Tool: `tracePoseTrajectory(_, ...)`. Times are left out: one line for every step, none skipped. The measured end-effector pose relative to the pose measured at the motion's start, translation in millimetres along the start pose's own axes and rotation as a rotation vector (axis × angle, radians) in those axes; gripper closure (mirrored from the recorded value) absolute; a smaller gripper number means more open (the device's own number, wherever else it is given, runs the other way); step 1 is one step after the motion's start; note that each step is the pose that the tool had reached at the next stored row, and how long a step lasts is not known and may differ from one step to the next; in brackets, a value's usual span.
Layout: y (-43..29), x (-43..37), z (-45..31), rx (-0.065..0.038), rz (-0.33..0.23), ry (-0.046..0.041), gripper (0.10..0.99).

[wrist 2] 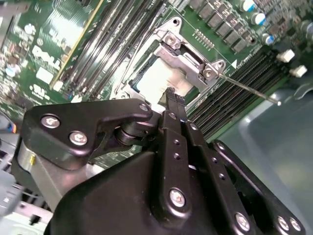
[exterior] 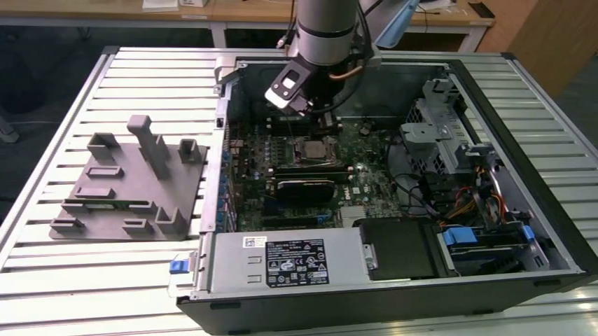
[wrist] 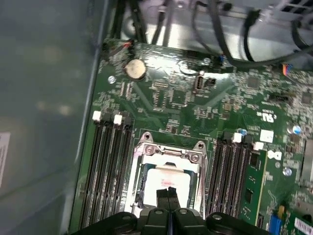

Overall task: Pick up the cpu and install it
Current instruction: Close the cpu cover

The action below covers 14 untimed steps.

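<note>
Gripper closed, empty, over cpu.

Slatted table bears computer case and grey fixture.

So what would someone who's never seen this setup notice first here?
The open computer case on the slatted metal table, with the robot arm reaching into it over the green motherboard. In the first wrist view its black jaws, closed together, hang over the pale square cpu lying in the metal-framed socket. A grey block fixture sits beside the case, on the exterior view's left.
</note>
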<state>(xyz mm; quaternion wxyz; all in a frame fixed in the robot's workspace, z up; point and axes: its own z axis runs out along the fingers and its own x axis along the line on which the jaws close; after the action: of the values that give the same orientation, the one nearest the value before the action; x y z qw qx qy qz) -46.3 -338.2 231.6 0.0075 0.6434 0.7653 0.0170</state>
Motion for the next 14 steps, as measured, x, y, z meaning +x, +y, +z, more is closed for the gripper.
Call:
tracePoseTrajectory(0.0,0.0,0.1,0.0,-0.018,0.0005,0.98)
tracePoseTrajectory(0.0,0.0,0.2,0.0,-0.036,0.0011,0.98)
tracePoseTrajectory(0.0,0.0,0.2,0.001,-0.054,0.0017,0.98)
tracePoseTrajectory(0.0,0.0,0.3,0.001,-0.073,0.0023,0.98)
tracePoseTrajectory(0.0,0.0,0.4,0.001,-0.09,0.0028,0.98)
tracePoseTrajectory(0.0,0.0,0.4,0.001,-0.109,0.0034,0.98)
tracePoseTrajectory(0.0,0.0,0.5,0.001,-0.127,0.004,0.98)
tracePoseTrajectory(0.0,0.0,0.5,0.002,-0.145,0.0046,0.98)
tracePoseTrajectory(0.0,0.0,0.6,0.002,-0.163,0.0052,0.98)
tracePoseTrajectory(0.0,0.0,0.6,0.002,-0.181,0.0058,0.98)
tracePoseTrajectory(0.0,0.0,0.7,0.002,-0.199,0.0065,0.98)
tracePoseTrajectory(0.0,0.0,0.7,0.002,-0.218,0.0071,0.98)
tracePoseTrajectory(0.0,0.0,0.8,0.003,-0.236,0.0078,0.98)
tracePoseTrajectory(0.0,0.0,0.8,0.003,-0.254,0.0084,0.98)
